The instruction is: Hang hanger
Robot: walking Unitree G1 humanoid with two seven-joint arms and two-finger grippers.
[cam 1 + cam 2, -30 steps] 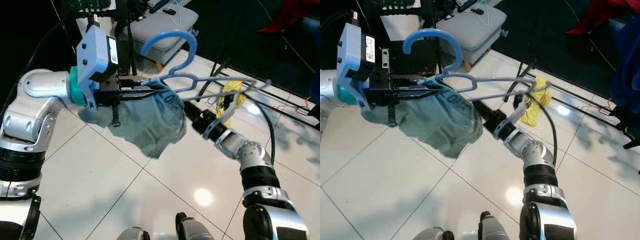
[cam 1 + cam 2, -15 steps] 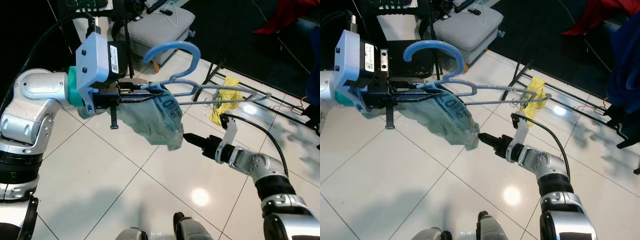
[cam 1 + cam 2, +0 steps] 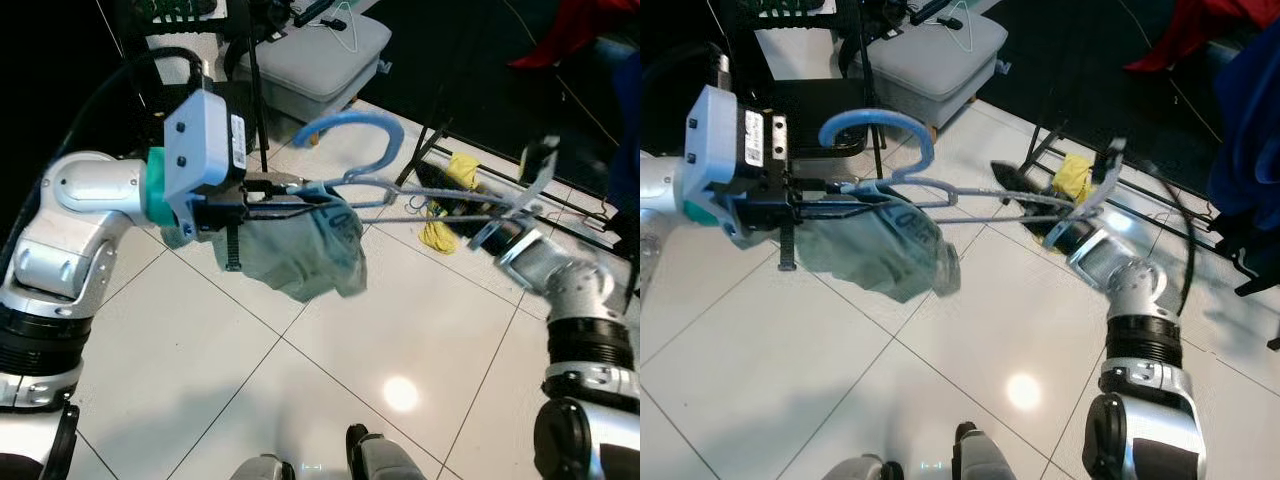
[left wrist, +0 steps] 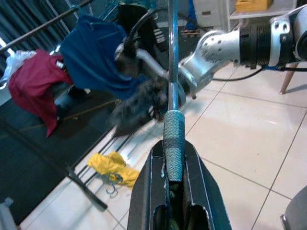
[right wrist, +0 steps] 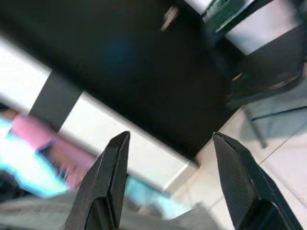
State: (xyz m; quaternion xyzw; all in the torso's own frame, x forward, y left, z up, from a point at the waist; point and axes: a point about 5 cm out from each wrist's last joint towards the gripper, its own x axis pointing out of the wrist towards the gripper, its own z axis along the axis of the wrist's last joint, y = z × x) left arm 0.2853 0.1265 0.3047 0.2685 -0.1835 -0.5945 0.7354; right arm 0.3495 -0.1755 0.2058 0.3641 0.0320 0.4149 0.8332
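Left pincer [image 3: 262, 198] grips hanger [image 3: 375, 170], arm raised.

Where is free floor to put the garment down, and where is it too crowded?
Free: the white tiles below the green garment on the blue hanger, between both arms. Crowded: by the black rack base with the yellow cloth near the right claw, and by the grey stool.

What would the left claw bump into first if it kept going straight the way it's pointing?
Judging by the left wrist view, probably the robot's own right arm. The left gripper, shut on the hanger, points along the hanger's bar straight at that arm. Depth is hard to judge.
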